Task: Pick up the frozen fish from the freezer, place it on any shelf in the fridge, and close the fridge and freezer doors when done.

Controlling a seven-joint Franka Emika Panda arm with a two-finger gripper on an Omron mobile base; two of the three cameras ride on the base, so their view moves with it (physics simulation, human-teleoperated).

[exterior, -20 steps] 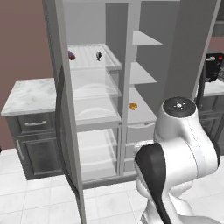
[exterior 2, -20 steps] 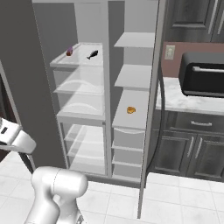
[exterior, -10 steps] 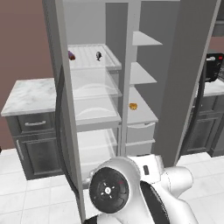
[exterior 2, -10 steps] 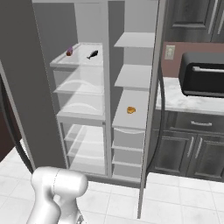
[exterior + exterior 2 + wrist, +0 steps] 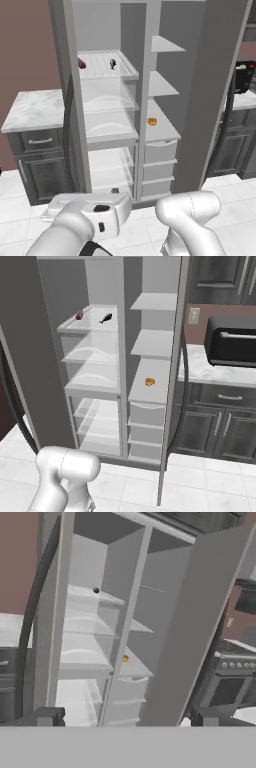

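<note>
Both doors stand open as the fish lies on the fridge's top shelf, well above and ahead of the low gripper, whose jaws are spread wide, empty.

My arm: glossy white rounded casings, bulbous joints, dark seams between segments, small black inset on one link. My hand: two small dark grey finger tips.

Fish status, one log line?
fish: top glass shelf, fridge side | end effector: open, empty, facing unit | doors: both open
</note>
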